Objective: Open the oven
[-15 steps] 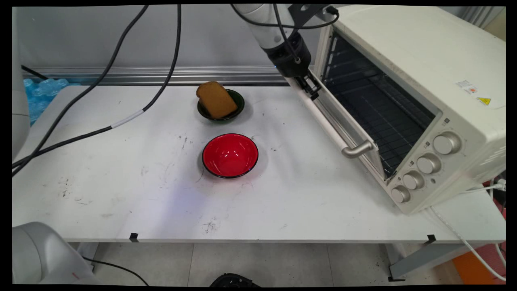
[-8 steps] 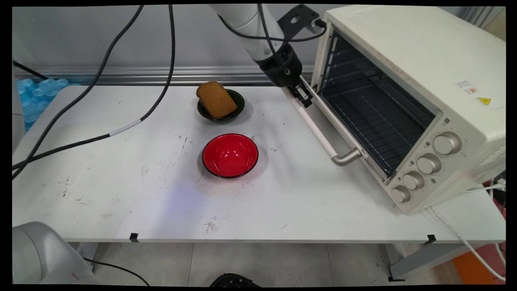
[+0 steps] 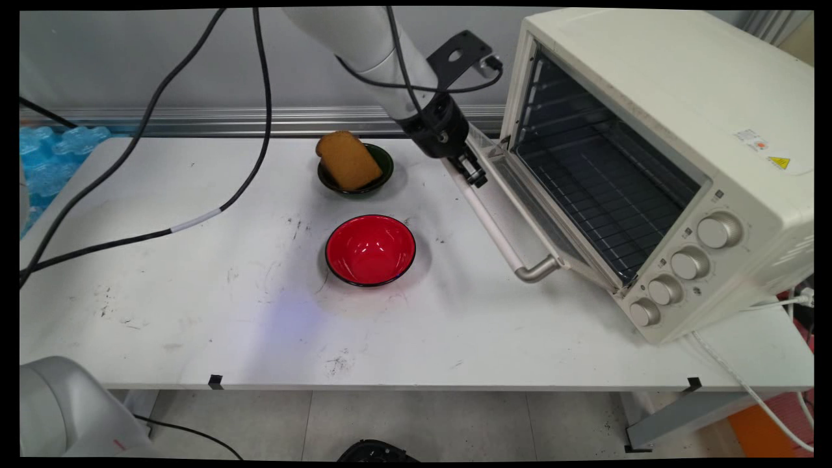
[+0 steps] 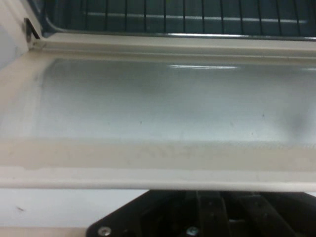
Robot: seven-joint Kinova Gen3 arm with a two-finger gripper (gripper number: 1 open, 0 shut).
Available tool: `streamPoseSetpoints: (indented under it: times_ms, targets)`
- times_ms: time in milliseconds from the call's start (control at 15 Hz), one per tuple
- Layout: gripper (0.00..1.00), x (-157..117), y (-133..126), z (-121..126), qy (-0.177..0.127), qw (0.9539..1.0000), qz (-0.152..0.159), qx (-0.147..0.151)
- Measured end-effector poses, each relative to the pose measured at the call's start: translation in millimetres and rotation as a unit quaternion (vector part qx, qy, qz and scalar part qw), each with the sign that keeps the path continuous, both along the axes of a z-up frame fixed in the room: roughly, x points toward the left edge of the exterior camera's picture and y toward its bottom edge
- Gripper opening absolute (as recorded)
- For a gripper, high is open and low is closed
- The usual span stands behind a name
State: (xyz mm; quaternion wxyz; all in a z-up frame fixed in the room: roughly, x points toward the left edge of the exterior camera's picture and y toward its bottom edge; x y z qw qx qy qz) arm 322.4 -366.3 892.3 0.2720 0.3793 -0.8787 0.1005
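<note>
My gripper (image 3: 473, 173) is shut on the far end of the white handle bar (image 3: 495, 227) of the cream toaster oven (image 3: 656, 97). Its glass door (image 3: 526, 208) hangs about half open, tilted down toward the table. Wire racks (image 3: 604, 188) show inside. In the hand view the door's glass pane (image 4: 163, 103) and pale rim (image 4: 158, 173) fill the picture. They hide the fingers, so only the black linkage (image 4: 207, 219) shows below. To the gripper's left, a slice of brown bread (image 3: 348, 160) leans in a dark green bowl (image 3: 385, 164).
An empty red bowl (image 3: 370, 250) sits mid-table, left of the door's swing. Black cables (image 3: 195, 214) trail across the table's left part. Blue bottle packs (image 3: 45, 159) lie beyond the left edge. A white power cord (image 3: 747, 387) runs off the front right.
The gripper has moved left and down with the handle. The oven door has swung further open, from nearly upright to about halfway down.
</note>
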Motion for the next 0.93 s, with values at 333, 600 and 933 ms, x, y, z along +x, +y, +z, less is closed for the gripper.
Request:
streamPoseSetpoints:
  times_ms: [333, 600, 933]
  targets:
    - [0.00, 9.4, 7.5, -16.4, -0.001, 1.0000, 0.001, -0.001]
    - [0.00, 18.9, 14.2, -27.3, -0.005, 1.0000, 0.000, -0.001]
    - [0.00, 27.5, 21.6, -35.8, -0.007, 1.0000, 0.000, 0.000]
